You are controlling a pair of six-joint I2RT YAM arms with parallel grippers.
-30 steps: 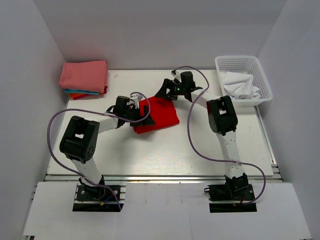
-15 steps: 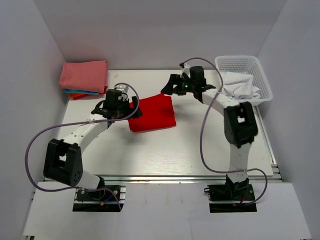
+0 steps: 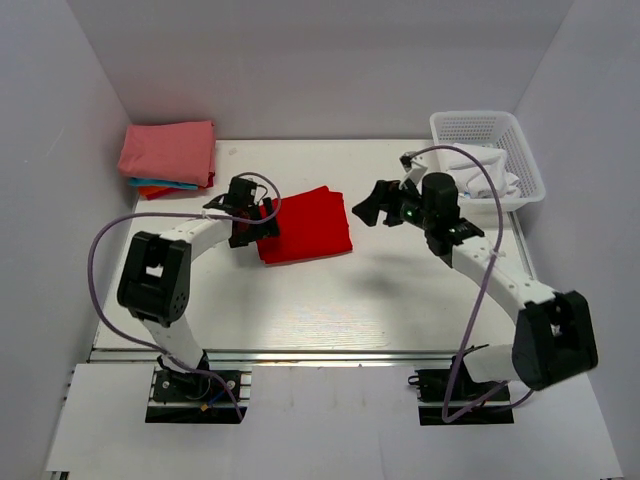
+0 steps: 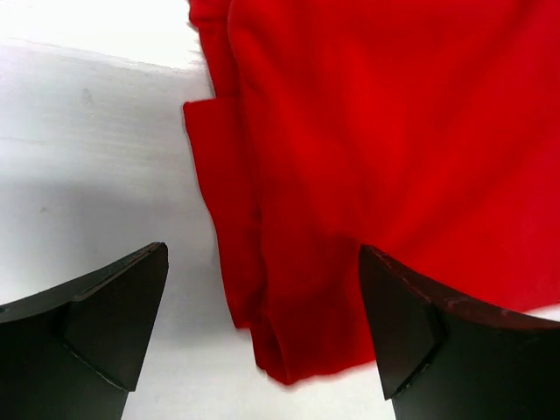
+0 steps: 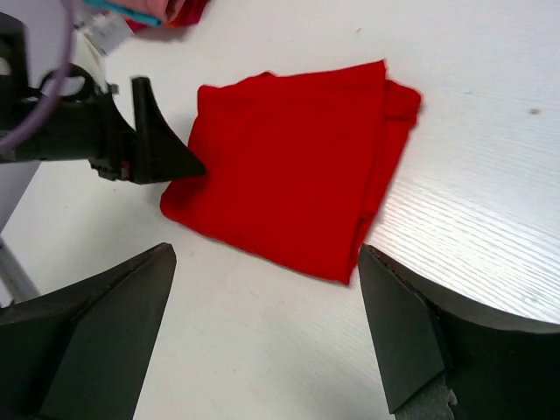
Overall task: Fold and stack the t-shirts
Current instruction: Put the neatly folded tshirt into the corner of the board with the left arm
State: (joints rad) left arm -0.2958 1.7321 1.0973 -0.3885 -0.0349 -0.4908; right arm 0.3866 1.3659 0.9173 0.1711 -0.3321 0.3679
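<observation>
A: Where is the red t-shirt (image 3: 305, 226), and what shape is it in?

B: It lies flat in the middle of the surface (image 3: 330, 300), folded down to a compact rectangle. The left wrist view shows doubled edges along its left side. I judge the folding of this one done, or very nearly.

A: And the others?

B: A stack of folded shirts (image 3: 168, 152) sits at the far left corner, pink on top with teal and orange-red edges beneath, well apart from the red one. So the stacking is what is left: the red shirt has not yet gone onto that pile. At the far right a basket (image 3: 520, 150) holds some white cloth (image 3: 480, 170). Whether that is another shirt waiting, I cannot tell.

A: How do the arms stand?

B: The left arm reaches forward and bends inward. The left tool (image 3: 268, 215) is low at the shirt's left edge with its jaws spread wide, framing the near corner and gripping nothing. Whether a tip brushes the cloth I cannot tell. The right arm stretches in toward the centre. The right tool (image 3: 368, 208) is raised just to the right of the shirt and pointed at it, jaws wide apart and empty.

A: What does the next move call for?

B: Probably a grip through all the layers at one edge. Catch only the top layer and the fold could fall open on the way to the pile.
</observation>
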